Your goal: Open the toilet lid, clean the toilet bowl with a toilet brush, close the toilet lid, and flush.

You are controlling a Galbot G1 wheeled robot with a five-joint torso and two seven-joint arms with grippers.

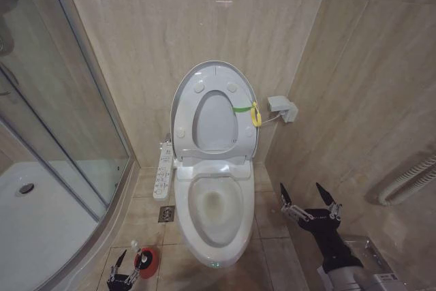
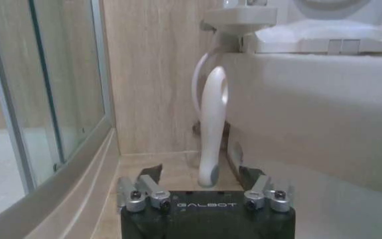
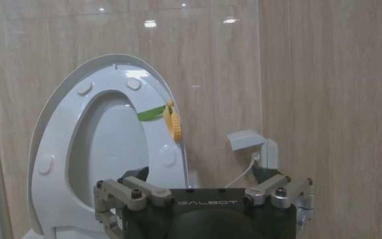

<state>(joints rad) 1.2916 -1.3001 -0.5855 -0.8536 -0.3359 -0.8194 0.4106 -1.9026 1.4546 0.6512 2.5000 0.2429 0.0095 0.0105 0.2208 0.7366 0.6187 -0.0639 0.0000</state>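
The toilet lid (image 1: 216,76) stands upright against the wall with the seat (image 1: 235,122) raised against it, leaving the toilet bowl (image 1: 214,199) uncovered. Low on the floor left of the bowl, the left gripper (image 1: 127,262) spreads its jaws around the toilet brush (image 2: 212,132), whose bristles are hidden in the red cup holder (image 1: 147,262); whether the pads touch the handle is hard to tell. The right gripper (image 1: 309,193) hangs wide open and empty right of the bowl.
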